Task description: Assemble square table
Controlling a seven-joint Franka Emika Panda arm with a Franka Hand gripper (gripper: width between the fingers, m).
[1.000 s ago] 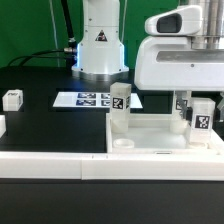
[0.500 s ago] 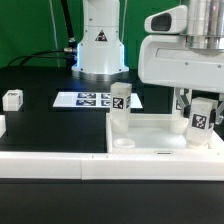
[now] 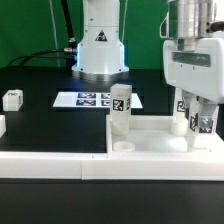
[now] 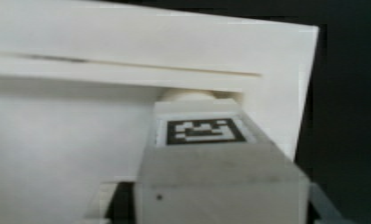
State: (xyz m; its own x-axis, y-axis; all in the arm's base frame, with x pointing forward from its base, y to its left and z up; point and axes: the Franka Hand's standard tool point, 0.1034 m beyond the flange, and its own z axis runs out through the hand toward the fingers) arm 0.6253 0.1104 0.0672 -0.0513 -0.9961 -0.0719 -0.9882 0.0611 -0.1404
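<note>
While the fingers clamp a leg, closed on its upper half, the tag faces the exterior camera. The leg is upright at the near corner of the square top, on the exterior view's right. Whether it is seated or only resting in that corner, I cannot tell. The wrist view shows only the tag end over the white top.

Handling (judgement): the leg is rigid plastic, light and smooth-faced, so it may slip or twist in the grip. Hold it high on the flat sides, foot free. The square top is stiff and light and could slide when pressed; take it by the rim.

Contents: the square top is tray-like.
- Second leg stands upright at its far corner, exterior view's left.
- Near left socket is empty.

Outside it, a spare leg sits well apart on the black tabletop. The marker board lies beyond.
</note>
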